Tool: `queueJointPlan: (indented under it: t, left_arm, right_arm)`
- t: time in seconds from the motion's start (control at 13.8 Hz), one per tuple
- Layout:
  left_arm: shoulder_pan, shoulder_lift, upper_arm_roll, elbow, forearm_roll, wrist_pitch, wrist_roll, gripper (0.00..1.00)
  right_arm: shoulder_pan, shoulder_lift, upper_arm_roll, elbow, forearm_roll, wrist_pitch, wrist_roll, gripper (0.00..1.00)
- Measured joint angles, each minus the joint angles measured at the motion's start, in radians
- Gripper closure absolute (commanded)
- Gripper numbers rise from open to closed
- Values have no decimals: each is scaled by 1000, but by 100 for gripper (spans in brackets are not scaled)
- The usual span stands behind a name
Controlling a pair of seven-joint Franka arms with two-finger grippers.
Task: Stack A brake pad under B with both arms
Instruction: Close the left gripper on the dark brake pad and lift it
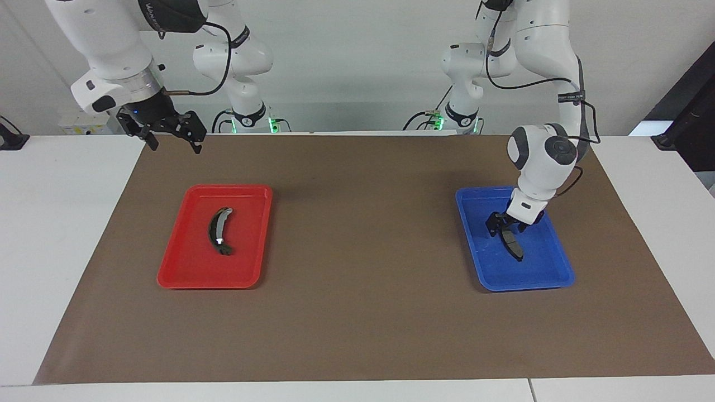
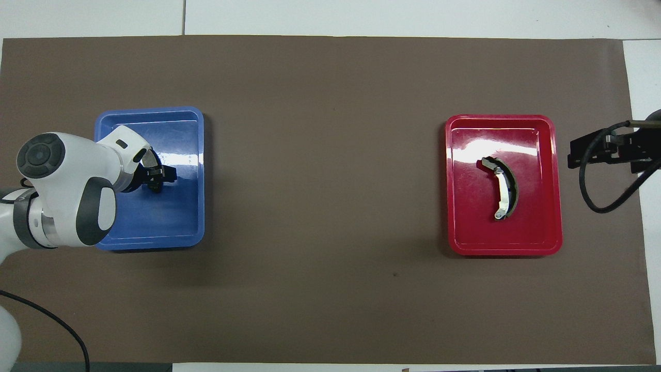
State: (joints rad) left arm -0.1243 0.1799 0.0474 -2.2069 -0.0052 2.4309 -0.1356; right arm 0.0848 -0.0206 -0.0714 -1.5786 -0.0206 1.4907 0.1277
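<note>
The small flat dark grey brake pad [image 1: 514, 248] lies in the blue tray [image 1: 542, 268] toward the left arm's end of the table. My left gripper [image 1: 505, 228] is down in that tray at the pad's end nearer the robots. In the overhead view the left gripper [image 2: 157, 181] covers the pad. B, the long arc-shaped piece with a silver strip [image 1: 219, 230], lies in the red tray [image 1: 246, 268]; it also shows in the overhead view [image 2: 503, 188]. My right gripper [image 1: 174, 144] is open and empty, raised over the mat's edge beside the red tray [image 2: 537, 227].
A brown mat [image 1: 363, 251] covers the table between the two trays. The blue tray [image 2: 175, 217] and the red tray stand apart at opposite ends of the mat. A black cable [image 2: 594, 196] hangs by the right gripper [image 2: 573, 154].
</note>
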Motion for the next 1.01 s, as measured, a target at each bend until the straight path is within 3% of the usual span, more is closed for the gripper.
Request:
queueJointPlan:
  t: [0.43,0.58,0.72,0.8,0.94,1.01]
  left_arm:
    - [4,10,3,0,0,37,0,5]
    - [9,13,3,1,0,44,0,12]
    - [17,14,5,1,0,46,0,44]
    - [23,14,5,1,0,47,0,66]
    - [28,14,5,2,0,48,0,88]
    - [27,14,4,4,0,48,0,90]
  right_arm:
    - [0,0,0,0,0,0,0,0]
    - [0,0,0,0,0,0,0,0]
    - [0,0,0,0,0,0,0,0]
    - [0,0,0,0,0,0,0,0]
    - [0,0,0,0,0,0,0,0]
    - [0,0,0,0,0,0,0,0]
